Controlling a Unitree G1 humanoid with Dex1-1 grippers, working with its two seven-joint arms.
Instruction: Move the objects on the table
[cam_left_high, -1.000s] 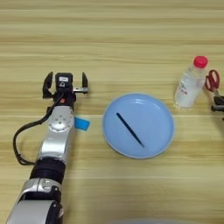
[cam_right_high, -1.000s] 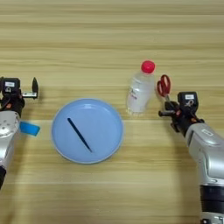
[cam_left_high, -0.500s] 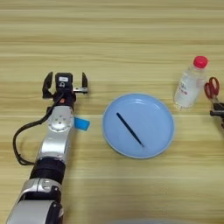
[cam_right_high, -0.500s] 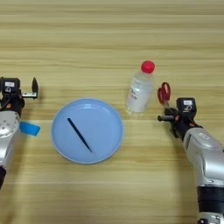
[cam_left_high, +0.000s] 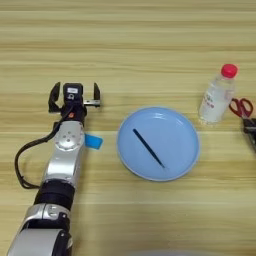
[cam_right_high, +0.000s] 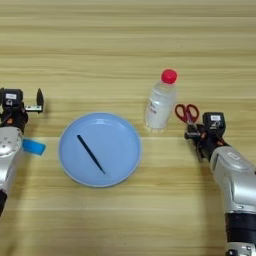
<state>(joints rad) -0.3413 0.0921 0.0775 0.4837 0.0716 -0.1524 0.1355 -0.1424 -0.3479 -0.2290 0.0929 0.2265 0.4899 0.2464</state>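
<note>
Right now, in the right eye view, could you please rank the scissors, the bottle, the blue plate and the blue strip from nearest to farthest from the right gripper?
From the right gripper:
1. Scissors, just beyond it.
2. Bottle, to its left.
3. Blue plate, centre of the table.
4. Blue strip, far left, beside the left arm.

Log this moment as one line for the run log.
left tool: open, idle by blue strip | right tool: at red-handled scissors | clear red-capped bottle: upright | blue plate: holds thin black stick

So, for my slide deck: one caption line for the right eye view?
Right pincer beside red scissors and a bottle; a blue plate holds a black stick.
</note>
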